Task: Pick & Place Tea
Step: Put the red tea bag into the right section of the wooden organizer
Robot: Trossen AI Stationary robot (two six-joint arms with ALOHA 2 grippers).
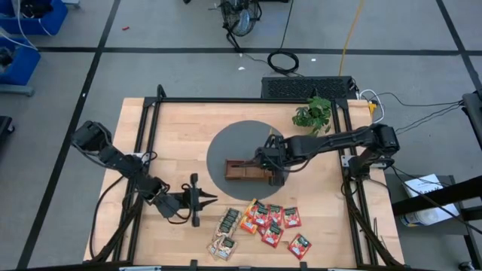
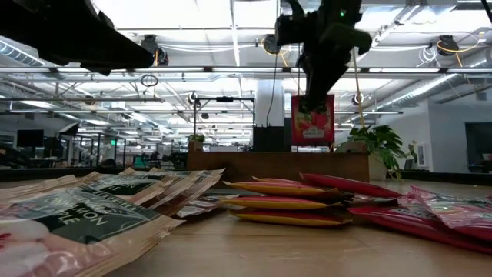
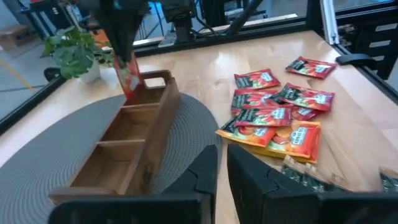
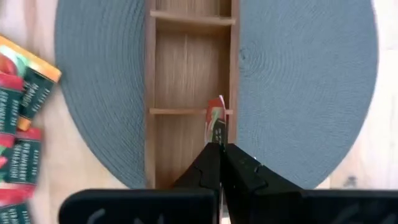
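Fingers of the right gripper (image 4: 221, 148) pinch a red packet (image 4: 216, 118) edge-on above the tray (image 4: 190, 68), near a divider; released here, it could catch there or tip out; left gripper (image 1: 205, 199) waits, barely parted, beside the loose tea (image 1: 271, 222) on the desk (image 1: 181, 135).

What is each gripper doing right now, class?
Left gripper: holds nothing; nearly shut.
Right gripper: shut on a red tea packet above the wooden tray.
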